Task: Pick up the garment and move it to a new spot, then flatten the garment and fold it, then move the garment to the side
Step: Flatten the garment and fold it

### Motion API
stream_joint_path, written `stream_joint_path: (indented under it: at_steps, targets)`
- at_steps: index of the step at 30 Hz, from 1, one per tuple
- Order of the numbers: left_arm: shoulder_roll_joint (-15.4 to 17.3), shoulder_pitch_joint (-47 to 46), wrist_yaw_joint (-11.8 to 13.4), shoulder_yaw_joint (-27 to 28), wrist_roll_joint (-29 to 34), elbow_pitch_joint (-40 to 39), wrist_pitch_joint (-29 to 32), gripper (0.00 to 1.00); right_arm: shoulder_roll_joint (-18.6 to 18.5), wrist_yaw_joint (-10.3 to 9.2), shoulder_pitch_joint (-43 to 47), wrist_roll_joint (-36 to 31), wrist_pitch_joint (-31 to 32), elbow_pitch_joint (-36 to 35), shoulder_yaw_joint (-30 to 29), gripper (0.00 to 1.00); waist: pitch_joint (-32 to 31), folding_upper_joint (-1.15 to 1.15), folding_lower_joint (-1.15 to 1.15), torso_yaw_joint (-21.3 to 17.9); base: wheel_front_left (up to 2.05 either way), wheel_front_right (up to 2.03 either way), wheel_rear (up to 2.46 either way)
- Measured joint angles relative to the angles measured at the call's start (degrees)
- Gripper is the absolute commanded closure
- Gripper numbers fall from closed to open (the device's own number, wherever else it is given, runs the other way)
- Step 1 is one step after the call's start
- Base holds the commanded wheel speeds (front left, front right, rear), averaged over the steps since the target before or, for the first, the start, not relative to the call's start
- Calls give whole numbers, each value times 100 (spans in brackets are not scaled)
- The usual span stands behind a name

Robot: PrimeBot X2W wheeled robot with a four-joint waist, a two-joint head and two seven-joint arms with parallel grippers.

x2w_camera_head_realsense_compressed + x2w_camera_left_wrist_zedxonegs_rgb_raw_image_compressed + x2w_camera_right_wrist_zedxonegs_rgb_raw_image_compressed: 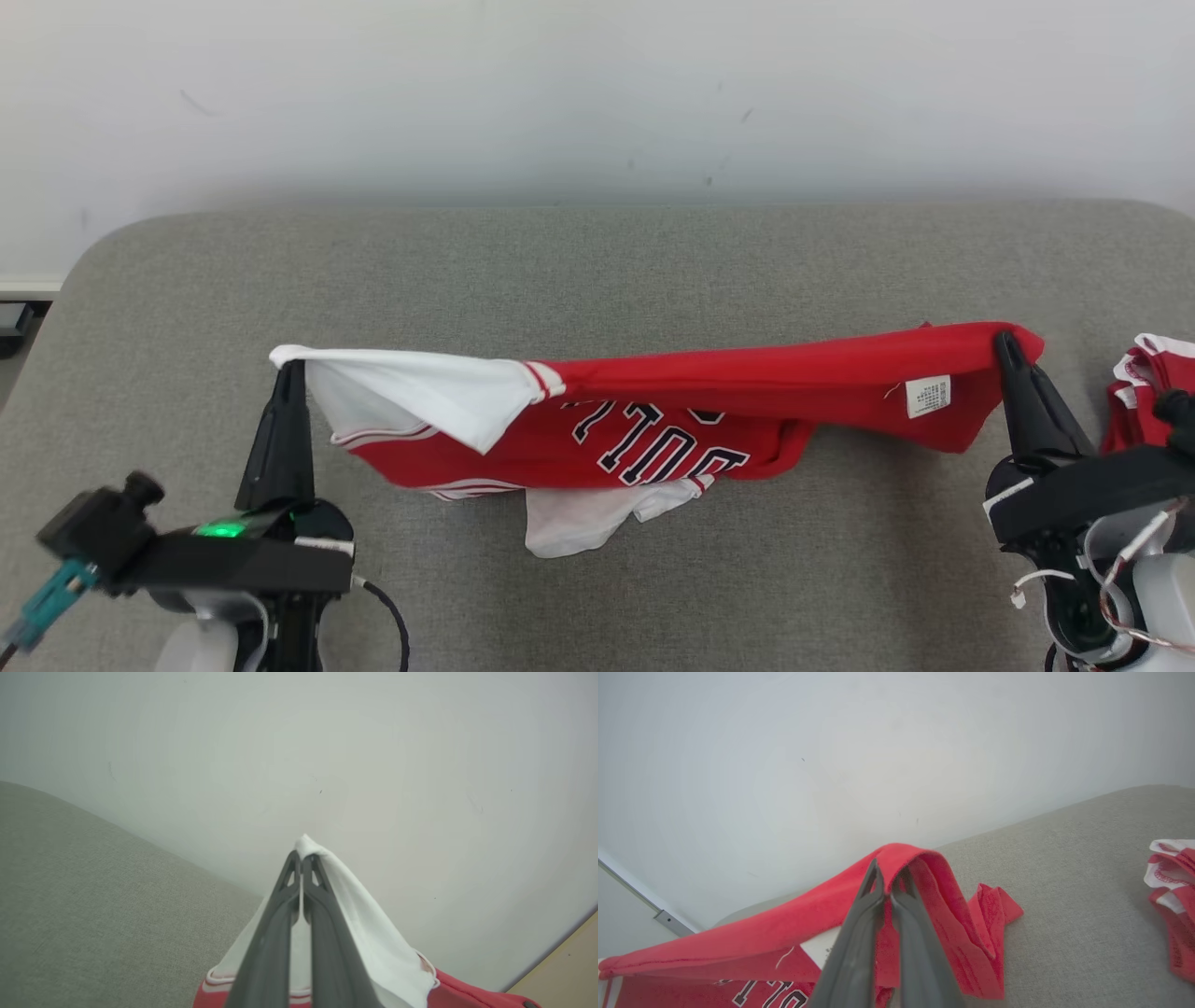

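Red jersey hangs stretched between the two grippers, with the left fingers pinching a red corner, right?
No: the left fingers pinch a white corner, as the left wrist view shows. The red jersey does hang stretched between left gripper and right gripper.

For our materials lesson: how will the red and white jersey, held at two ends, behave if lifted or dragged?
Probably floppy: the jersey sags between the jaws pinching its ends. Likely light, since two thin pinches carry it. Its lower folds seem to touch the grey surface, so dragging may bunch them.
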Motion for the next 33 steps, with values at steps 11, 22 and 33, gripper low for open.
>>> stream_joint_path:
  at_steps: [11, 22, 33]
  targets:
    - [98, 804, 0, -263, -786, -2666, 33, 100, 157, 85, 834, 844, -86, -2292, -554, 100, -61, 0, 0, -66, 0, 0, 0]
    - [79, 1106, 0, -495, -1749, -5071, 327, 100, 283, 131, 987, 1911, -5, -4425, -940, 100, 110, 0, 0, -89, 0, 0, 0]
    - [-51, -775, 909, -131, -1700, -2121, 896, 100, 257, -489, -1156, 1987, 1068, -1220, 310, 100, 739, 1, 2, -107, 0, 0, 0]
